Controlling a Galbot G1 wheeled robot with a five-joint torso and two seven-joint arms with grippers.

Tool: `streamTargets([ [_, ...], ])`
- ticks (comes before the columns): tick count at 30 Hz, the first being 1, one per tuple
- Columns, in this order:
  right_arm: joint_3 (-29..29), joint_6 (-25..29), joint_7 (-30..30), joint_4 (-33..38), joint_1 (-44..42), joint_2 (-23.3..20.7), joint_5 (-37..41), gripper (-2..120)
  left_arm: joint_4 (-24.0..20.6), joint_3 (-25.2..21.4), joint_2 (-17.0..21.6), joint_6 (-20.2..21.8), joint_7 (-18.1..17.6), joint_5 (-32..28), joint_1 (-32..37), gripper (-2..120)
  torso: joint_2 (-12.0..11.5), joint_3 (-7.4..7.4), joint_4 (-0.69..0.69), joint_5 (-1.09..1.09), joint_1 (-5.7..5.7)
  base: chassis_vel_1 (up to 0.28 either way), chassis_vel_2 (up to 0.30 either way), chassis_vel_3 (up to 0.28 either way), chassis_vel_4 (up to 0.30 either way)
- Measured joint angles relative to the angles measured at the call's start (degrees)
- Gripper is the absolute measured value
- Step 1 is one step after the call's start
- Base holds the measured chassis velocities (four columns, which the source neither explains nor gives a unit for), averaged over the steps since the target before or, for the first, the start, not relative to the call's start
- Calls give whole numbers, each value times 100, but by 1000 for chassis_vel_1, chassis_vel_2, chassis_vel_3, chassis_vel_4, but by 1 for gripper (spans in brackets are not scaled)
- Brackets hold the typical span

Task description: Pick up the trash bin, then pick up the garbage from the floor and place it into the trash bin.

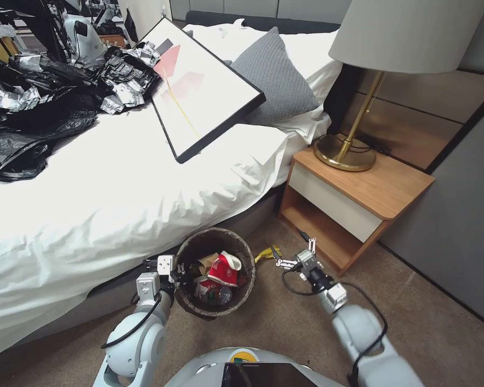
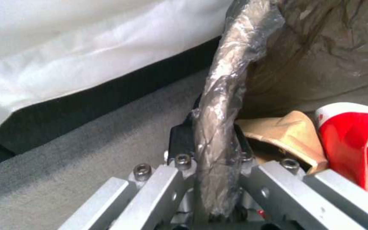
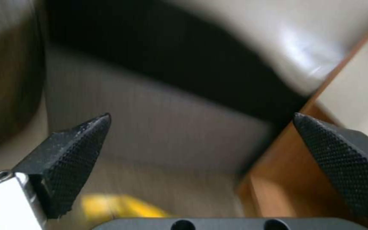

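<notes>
The trash bin (image 1: 196, 253), lined with a dark brown bag, hangs beside the bed with my left gripper (image 1: 178, 273) shut on its bagged rim (image 2: 222, 105). Inside lie a crushed red-and-white cup (image 1: 224, 269), tan paper (image 1: 207, 262) and a clear bottle (image 1: 220, 294); the cup (image 2: 354, 143) and tan paper (image 2: 286, 132) show close by in the left wrist view. A yellow wrapper (image 1: 263, 253) lies on the carpet between bin and nightstand. My right gripper (image 1: 294, 251) hovers open just right of it, its fingertips (image 3: 77, 150) wide apart, the yellow wrapper (image 3: 116, 206) below them.
The bed (image 1: 107, 204) with white bedding runs along the left. A wooden nightstand (image 1: 355, 204) with a brass lamp (image 1: 355, 145) stands close on the right of my right gripper. Dark wall panels (image 1: 457, 226) lie further right. Open carpet (image 1: 285, 322) lies in front.
</notes>
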Motion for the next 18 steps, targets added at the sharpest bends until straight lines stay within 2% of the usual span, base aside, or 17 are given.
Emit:
streamTargets([
  [7, 110, -338, -443, -264, 287, -272, -254, 100, -14, 0, -4, 0, -2, 4, 8, 0, 0, 0, -2, 1, 0, 0, 0, 0, 0],
  [10, 128, -500, -1151, -938, 874, -769, -796, 100, -69, -17, -7, 8, -8, 14, 29, 0, 0, 0, 1, 1, 0, 0, 0, 0, 0],
  [13, 63, -505, -1365, -1190, 1099, -927, -951, 100, -80, -26, -6, 15, -9, 14, 30, 0, 0, 0, -2, 3, 0, 0, 0, 0, 0],
  [15, 37, -509, -1448, -1287, 1198, -982, -1011, 100, -88, -31, -9, 17, -9, 15, 31, 0, 0, 0, 0, 2, 0, 0, 0, 0, 0],
  [18, -172, -487, -1930, -1908, 1780, -1155, -1442, 100, -97, -47, -32, 31, -16, 26, 31, 0, 0, 0, -1, 3, 0, 0, 0, 0, 0],
])
